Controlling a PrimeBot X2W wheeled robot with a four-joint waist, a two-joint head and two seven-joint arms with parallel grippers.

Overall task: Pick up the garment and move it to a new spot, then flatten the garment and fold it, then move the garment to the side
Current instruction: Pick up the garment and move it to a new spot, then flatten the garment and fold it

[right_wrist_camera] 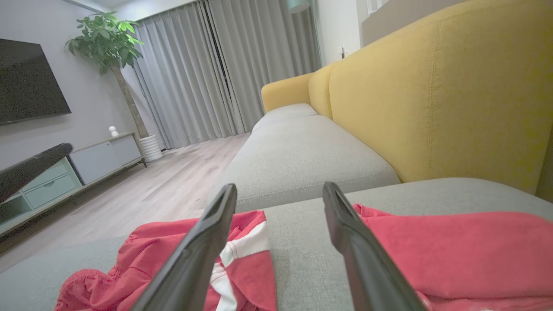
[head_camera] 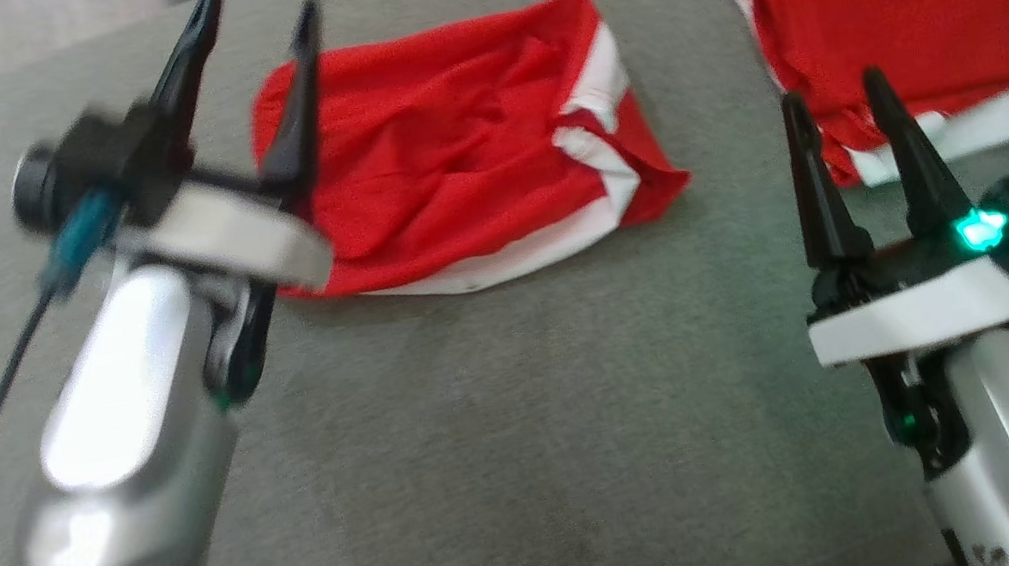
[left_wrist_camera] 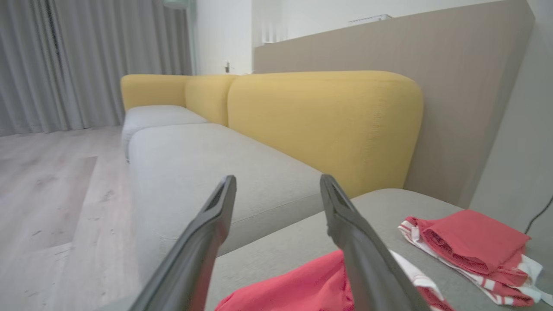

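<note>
A folded red garment with white trim point(head_camera: 463, 148) lies on the grey sofa seat point(head_camera: 523, 401) near the middle. My left gripper point(head_camera: 261, 3) hovers over its left edge, blurred, open, with nothing between its fingers. In the left wrist view the left gripper point(left_wrist_camera: 278, 181) points past the garment point(left_wrist_camera: 302, 285), which sits low under the fingers. My right gripper point(head_camera: 831, 89) stands open at the lower right, fingertips at the near edge of a second folded red garment point(head_camera: 919, 25). The right wrist view shows the right gripper point(right_wrist_camera: 280, 190) over the bare gap between the two garments point(right_wrist_camera: 164, 250) point(right_wrist_camera: 453, 255).
A yellow backrest point(left_wrist_camera: 324, 125) runs along the far side of the seat. More grey seat cushions point(right_wrist_camera: 298, 151) stretch onward. Wooden floor point(right_wrist_camera: 173, 181), a TV cabinet point(right_wrist_camera: 103, 155), a potted plant point(right_wrist_camera: 108, 39) and curtains point(right_wrist_camera: 224, 69) lie beyond the seat's edge.
</note>
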